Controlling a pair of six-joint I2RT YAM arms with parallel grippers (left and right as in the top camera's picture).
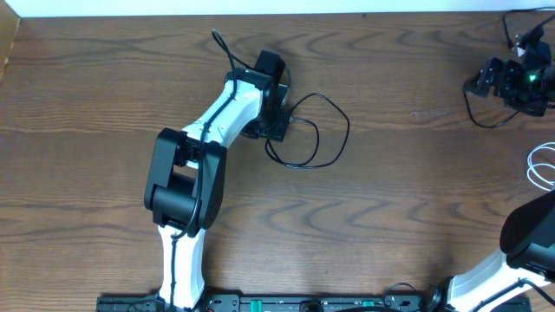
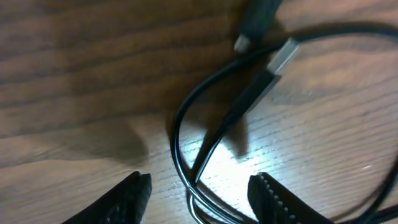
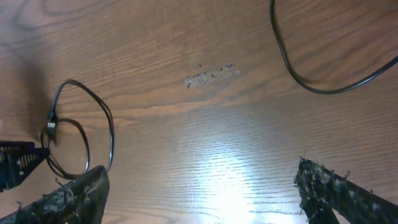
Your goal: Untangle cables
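A thin black cable (image 1: 319,130) lies in loose loops at the table's middle. My left gripper (image 1: 274,120) hangs over the loops' left end. In the left wrist view the jaws of my left gripper (image 2: 202,194) stand apart, low over the wood, with crossing strands of the black cable (image 2: 185,109) running between them, touching neither finger. A silver-tipped USB plug (image 2: 281,57) and a second plug end (image 2: 255,22) lie just beyond. My right gripper (image 3: 208,194) is wide open over bare wood with nothing between its fingers. A white cable (image 1: 542,170) loops at the right edge.
My right gripper hangs at the far right corner. The right arm (image 1: 531,238) stands at the near right. The right wrist view also shows the black loops (image 3: 84,130) to its left and another black cord (image 3: 311,78) at its upper right.
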